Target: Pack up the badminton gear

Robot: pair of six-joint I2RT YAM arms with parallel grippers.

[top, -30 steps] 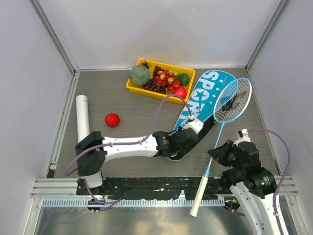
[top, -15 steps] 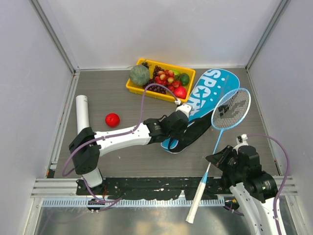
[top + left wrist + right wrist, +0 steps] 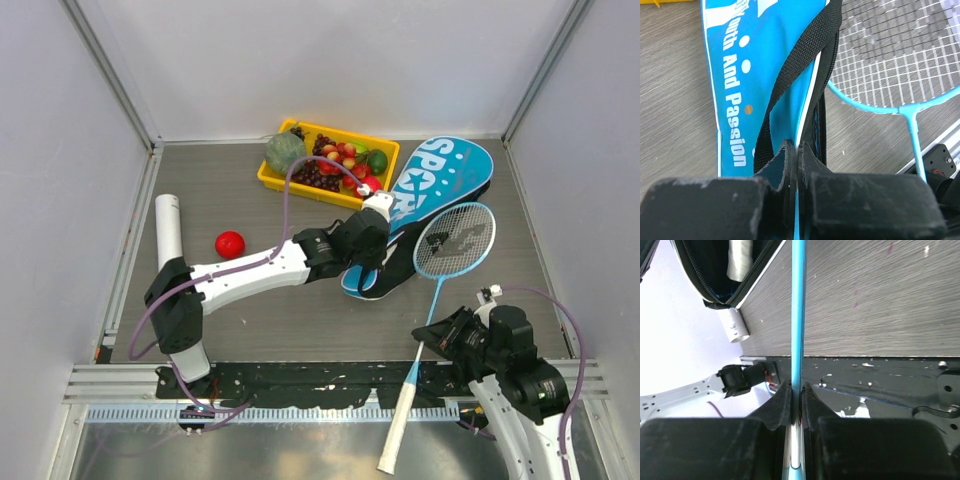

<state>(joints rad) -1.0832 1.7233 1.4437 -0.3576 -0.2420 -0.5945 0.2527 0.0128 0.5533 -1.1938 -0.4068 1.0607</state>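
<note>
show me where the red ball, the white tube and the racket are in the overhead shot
red ball [image 3: 230,244], top external view, middle of the ball
white tube [image 3: 168,232], top external view, midway along its side
racket [image 3: 455,240], top external view, strings in the head

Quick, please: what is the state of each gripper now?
Left gripper: closed on the blue bag.
Right gripper: closed on the racket, at its shaft.
</note>
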